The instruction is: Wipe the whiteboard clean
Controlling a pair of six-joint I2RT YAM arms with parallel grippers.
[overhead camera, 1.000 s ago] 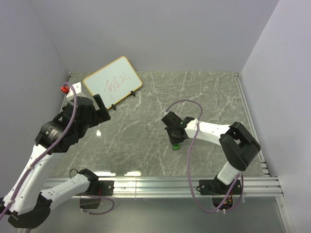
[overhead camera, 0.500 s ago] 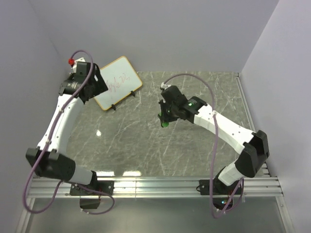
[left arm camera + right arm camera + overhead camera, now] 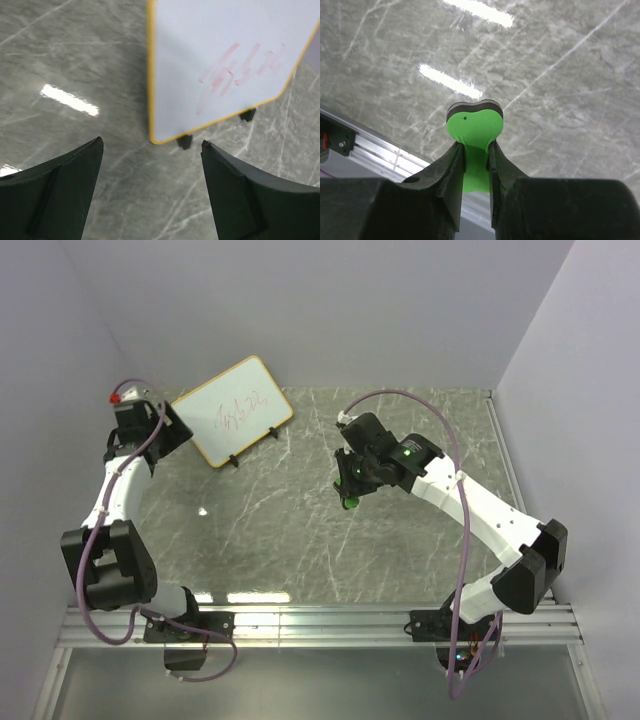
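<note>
Left gripper (image 3: 152, 145) fingers (image 3: 55, 200) wide apart; right gripper (image 3: 475, 146) fingers (image 3: 447, 175) tight on green eraser (image 3: 474, 122).

Whiteboard (image 3: 232, 410) far-left on table (image 3: 300, 550); left hand (image 3: 172, 432) beside it; eraser (image 3: 474, 125) in right hand (image 3: 474, 147) above mid-table.

Worktop (image 3: 408, 423): grey-green marble pattern, glare spot (image 3: 203, 511) at lower left of the top view. Eraser (image 3: 474, 125): green, bow-shaped, dark layer on its far face, centre of the right wrist view. Aluminium rail (image 3: 330, 620) along bottom edge. Lavender walls (image 3: 330, 310) behind.
</note>
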